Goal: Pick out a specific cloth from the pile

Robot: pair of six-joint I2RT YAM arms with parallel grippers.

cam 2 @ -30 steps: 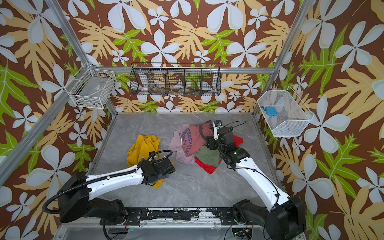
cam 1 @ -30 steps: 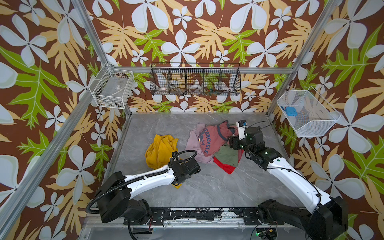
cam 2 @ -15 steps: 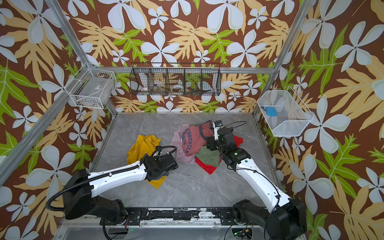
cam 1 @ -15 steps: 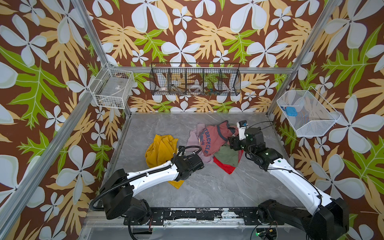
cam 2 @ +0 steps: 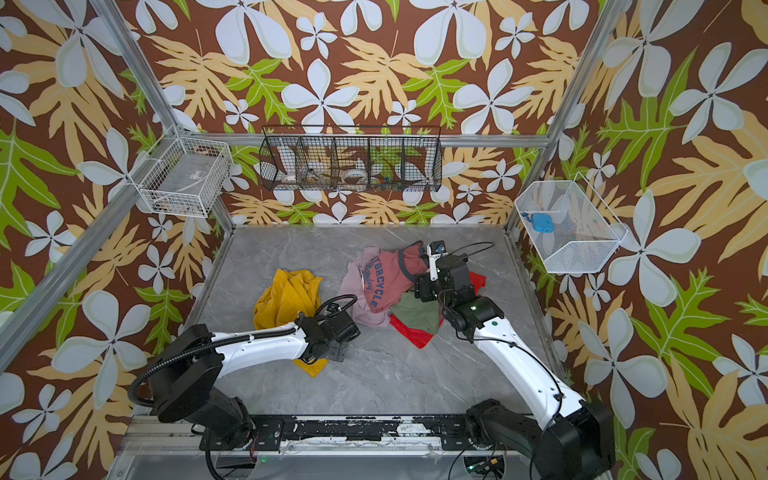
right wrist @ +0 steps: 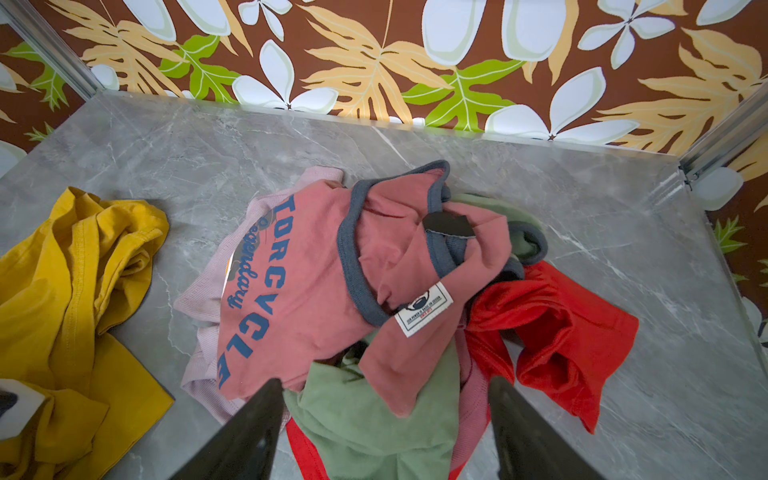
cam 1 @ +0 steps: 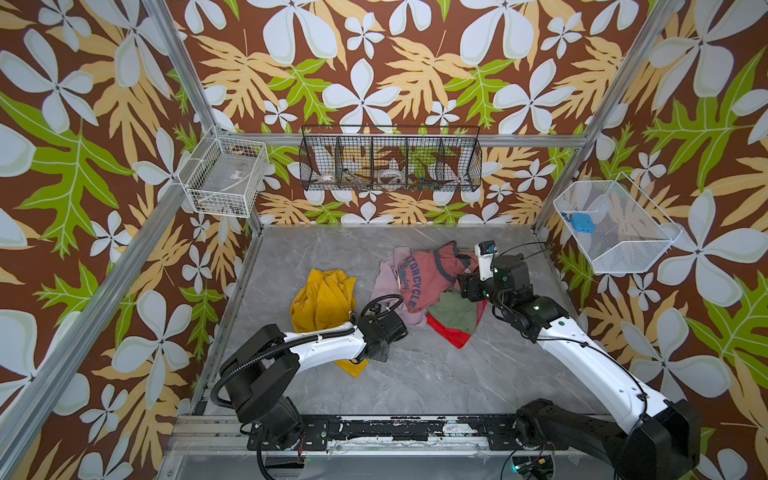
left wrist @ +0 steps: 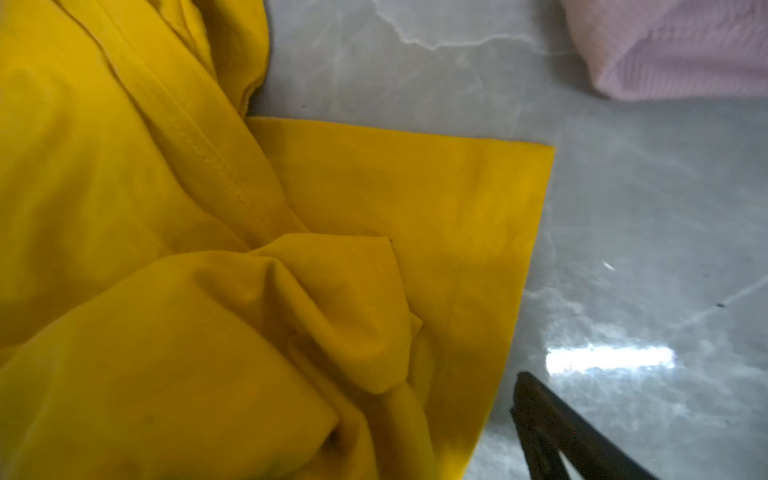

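Yellow cloth point(cam 1: 322, 299) lies crumpled on the grey table point(cam 1: 436, 374), left of the pile point(cam 1: 428, 286) and apart from it. Left arm crosses its near part, one corner poking out beneath. Left gripper point(cam 1: 380, 353) sits low just off the cloth's right edge over bare table, jaws spread wide, nothing held; the left wrist view shows only one finger point(left wrist: 552, 428), beside the cloth's hem. Right gripper point(right wrist: 385, 382) is well away from the cloth, over the pile's green piece, jaws wide apart, empty.
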